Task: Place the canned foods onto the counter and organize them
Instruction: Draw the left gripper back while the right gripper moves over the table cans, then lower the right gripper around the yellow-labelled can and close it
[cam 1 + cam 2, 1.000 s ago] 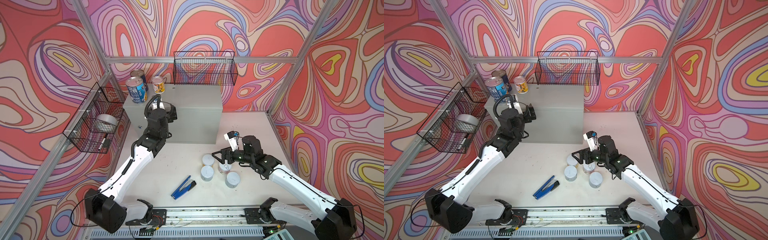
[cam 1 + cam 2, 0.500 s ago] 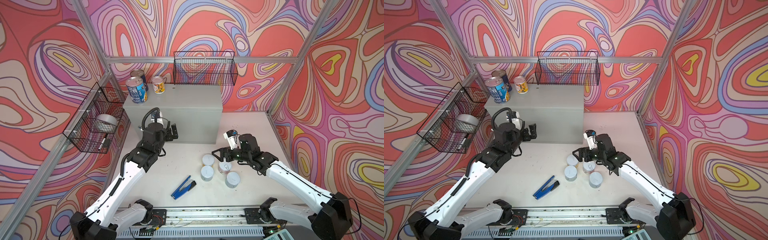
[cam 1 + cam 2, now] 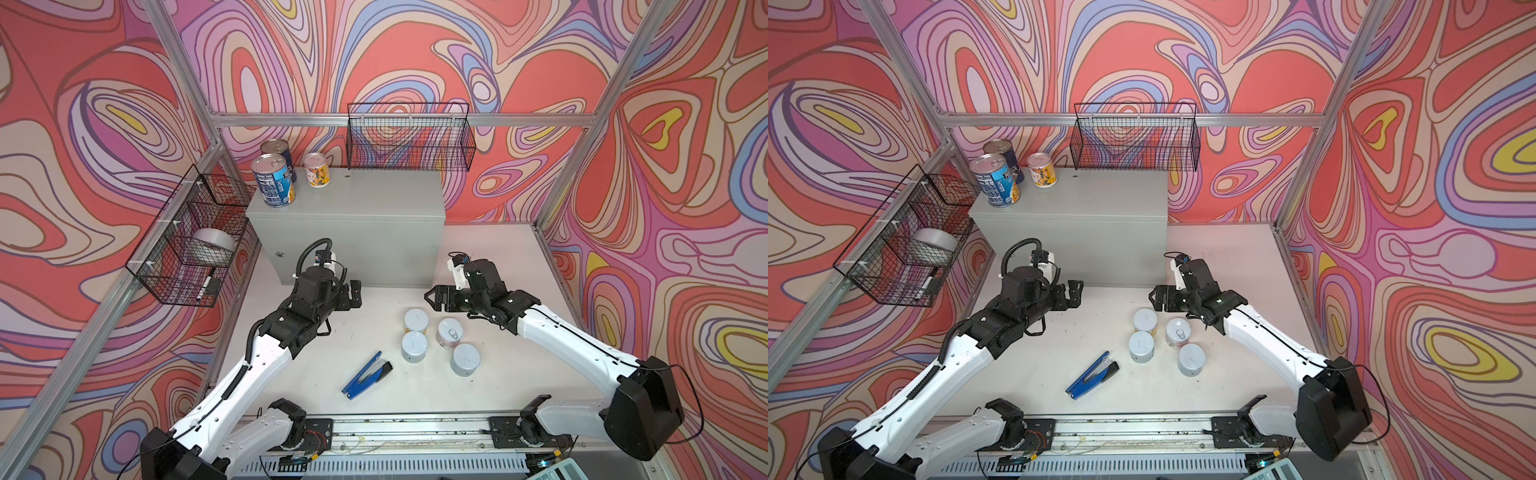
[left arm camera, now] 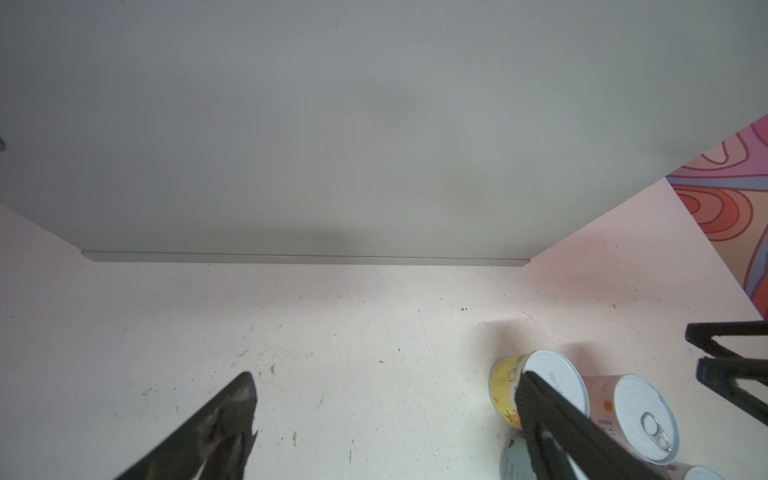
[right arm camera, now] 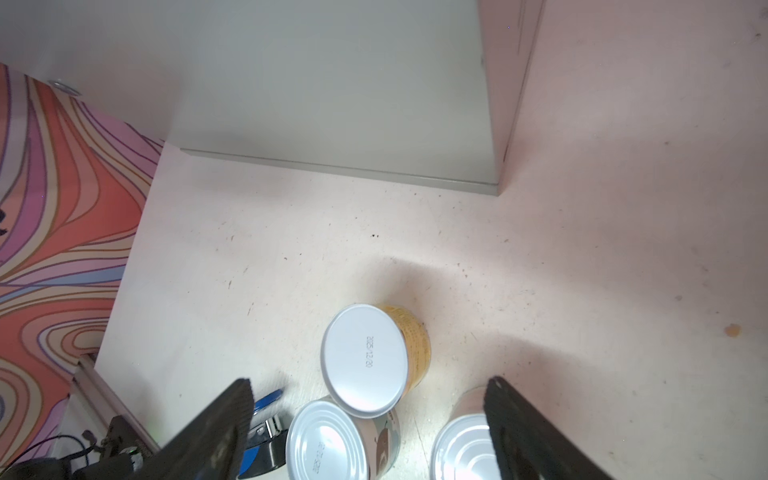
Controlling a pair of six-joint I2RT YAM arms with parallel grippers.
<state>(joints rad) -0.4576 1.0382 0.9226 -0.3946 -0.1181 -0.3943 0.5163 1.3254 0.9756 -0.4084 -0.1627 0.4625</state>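
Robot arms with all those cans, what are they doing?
Two robot arms are tidying tins onto the grey counter. Three already stand at its back left corner: two tall blue tins and a yellow-orange tin. Four short white-lidded tins wait on the table in front. The left gripper and right gripper are both open and empty, well above the table, the right one near those four. A blue stapler lies nearby, untouched.

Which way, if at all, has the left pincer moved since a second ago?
Yes. The open left pincer dropped from the top edge of the plain grey metal cabinet to a lower spot in front of it.
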